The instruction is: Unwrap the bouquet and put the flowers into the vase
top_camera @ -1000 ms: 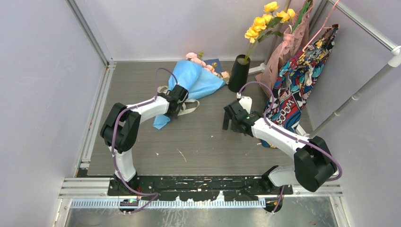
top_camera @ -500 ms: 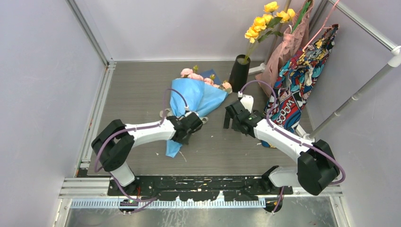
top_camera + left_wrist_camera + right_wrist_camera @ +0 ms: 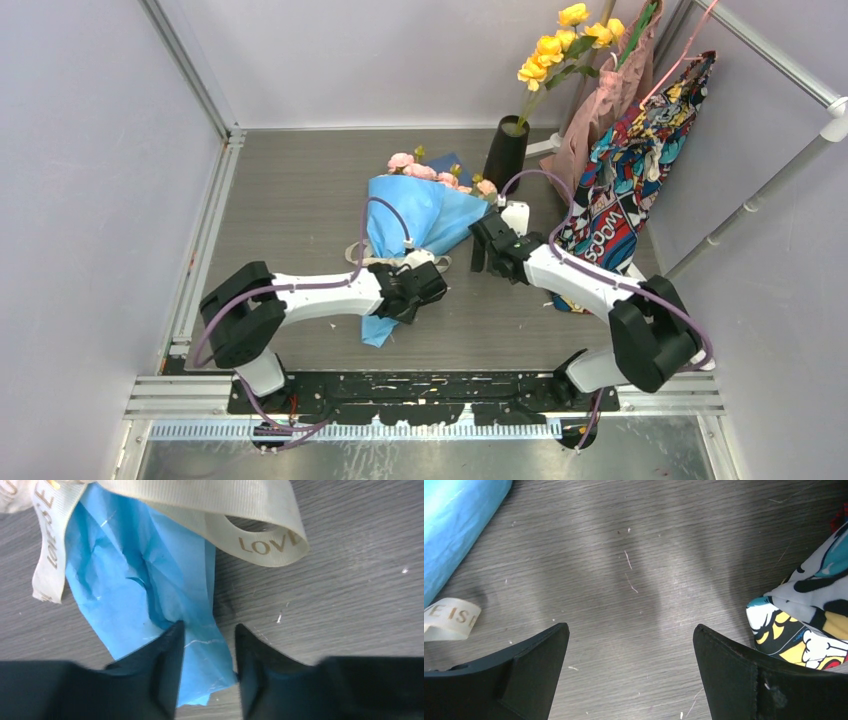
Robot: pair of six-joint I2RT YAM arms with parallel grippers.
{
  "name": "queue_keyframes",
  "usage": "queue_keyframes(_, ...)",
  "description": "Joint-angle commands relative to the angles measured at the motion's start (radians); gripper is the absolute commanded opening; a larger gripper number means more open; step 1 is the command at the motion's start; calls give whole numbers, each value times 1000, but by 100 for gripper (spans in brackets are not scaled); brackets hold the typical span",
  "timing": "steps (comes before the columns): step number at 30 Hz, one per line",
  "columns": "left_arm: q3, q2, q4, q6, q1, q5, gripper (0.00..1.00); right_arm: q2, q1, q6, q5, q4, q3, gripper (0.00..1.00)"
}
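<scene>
Top view: the bouquet (image 3: 415,205) is lying on the table (image 3: 290,200), its pink flowers (image 3: 430,170) pointing toward the back wall and reaching just beside the foot of the black vase (image 3: 505,155), which is standing upright and holding yellow flowers (image 3: 560,45). The left gripper (image 3: 415,292) is sitting over the narrow tail of the cone, while the right gripper (image 3: 485,262) is hovering just beside the wrap's right edge, near a patterned bag (image 3: 620,200).

Left wrist view: the left gripper (image 3: 209,670) is showing a narrow gap between its 2 fingers, and the tip of the blue paper (image 3: 145,590) is lying in that gap without being pinched. A cream ribbon (image 3: 240,510) printed with "LOVE" is looping across the paper.

Right wrist view: the right gripper (image 3: 631,670) is standing wide apart over bare table (image 3: 649,555), holding nothing. The blue paper (image 3: 459,515) is showing at the upper left, a ribbon (image 3: 449,620) end below it, and the patterned bag (image 3: 804,615) at the right
</scene>
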Motion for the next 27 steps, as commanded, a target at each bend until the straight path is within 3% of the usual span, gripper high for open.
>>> queue_keyframes(1,-9,-124,-49,-8,-4,-48,53,62,-5,-5,58,62,67,100)
queue_keyframes(2,-14,-152,-54,-7,-4,-60,63,85,-11,-6,62,65,78,100)
queue_keyframes(3,-18,-177,-57,-6,-3,-71,84,106,-18,-8,64,68,90,100)
queue_keyframes(4,-26,-206,-56,-5,-4,-83,98,131,-24,-11,61,72,103,100)
queue_keyframes(11,-125,-360,4,22,8,-132,100,313,-62,-15,63,94,233,100)
queue_keyframes(20,-390,-386,365,25,5,75,100,560,-69,-20,53,32,507,100)
queue_keyframes(23,-455,-365,437,32,-1,59,100,605,-68,-21,35,24,562,100)
queue_keyframes(27,-484,-372,419,28,-3,1,100,657,-63,-17,2,17,627,100)
